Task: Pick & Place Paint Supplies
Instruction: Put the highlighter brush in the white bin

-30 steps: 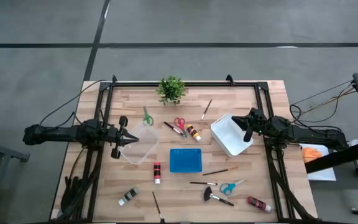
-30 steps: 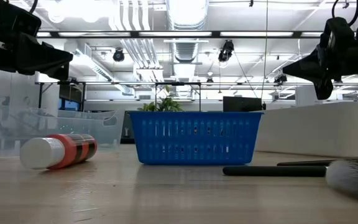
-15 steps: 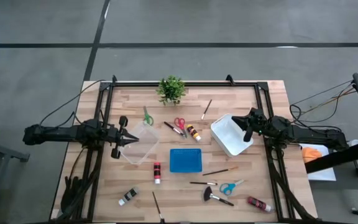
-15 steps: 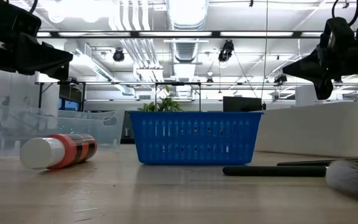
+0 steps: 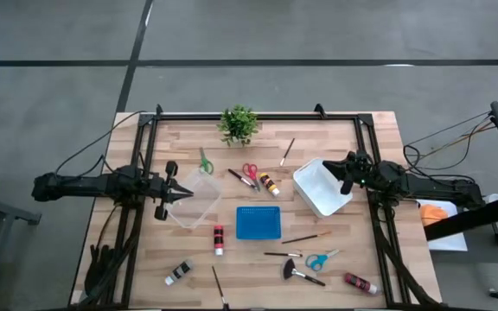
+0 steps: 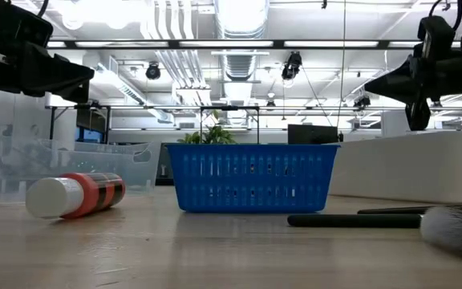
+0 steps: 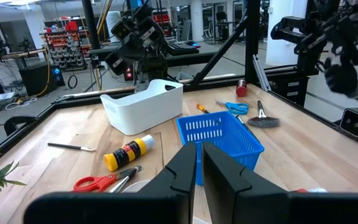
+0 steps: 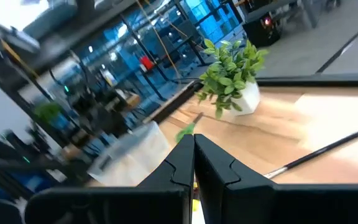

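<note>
Both sets of jaws are sitting pinched together with nothing in them. The left gripper (image 5: 180, 198) is hovering at the clear bin (image 5: 194, 201), left of the blue basket (image 5: 258, 222); the right gripper (image 5: 346, 179) is hanging over the white bin (image 5: 321, 188), right of the basket. Looks like nothing's being picked yet. Supplies are lying all around the basket on the bench (image 5: 370, 250): red scissors (image 5: 250, 172) and yellow bottle (image 5: 269, 183) behind it, red bottle (image 5: 219, 239) to its left. I'd guess next up is opening one set and dropping onto the nearest item.

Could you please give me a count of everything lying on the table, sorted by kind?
Paint bottles: 4
Scissors: 3 (green, red, blue)
Brushes: 6 (5 thin, 1 broad)
Containers: 3 (clear, blue, white)
Potted plant: 1
Total: 17
</note>
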